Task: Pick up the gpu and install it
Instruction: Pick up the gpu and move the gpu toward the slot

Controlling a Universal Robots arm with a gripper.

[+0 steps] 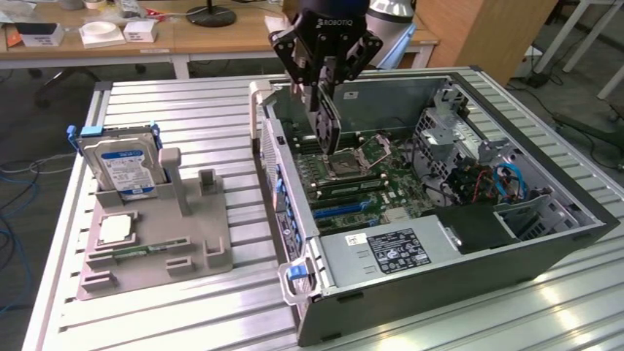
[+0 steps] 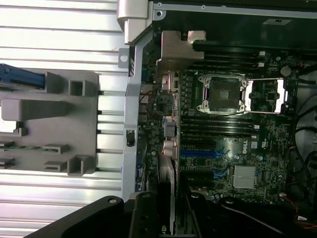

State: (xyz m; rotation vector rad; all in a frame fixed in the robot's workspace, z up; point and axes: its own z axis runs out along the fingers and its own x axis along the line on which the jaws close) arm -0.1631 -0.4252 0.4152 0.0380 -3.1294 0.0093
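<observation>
Spanning the exterior view is a worktop of ribbed aluminium slats. Wooden desks stand behind it with small white boxes on them, and loose cables trail across the floor on the exterior view's left. On the worktop, toward that same side, a grey fixture holds a hard drive standing upright in a slot. An open computer case lies on its side toward the exterior view's right, with the motherboard facing up and a power supply at the near end.

The tool hangs over the far part of the case, clenched on the gpu, which it grips by the upper edge. The card stands on edge with its flat faces upright. Its longer visible reach runs roughly level from the tool toward the near side of the exterior view, and its lower edge is near the processor socket and the case's rear wall. In the wrist view the card appears edge-on as a thin strip between the dark fingers. Whether its lower edge touches the board I cannot tell.
</observation>
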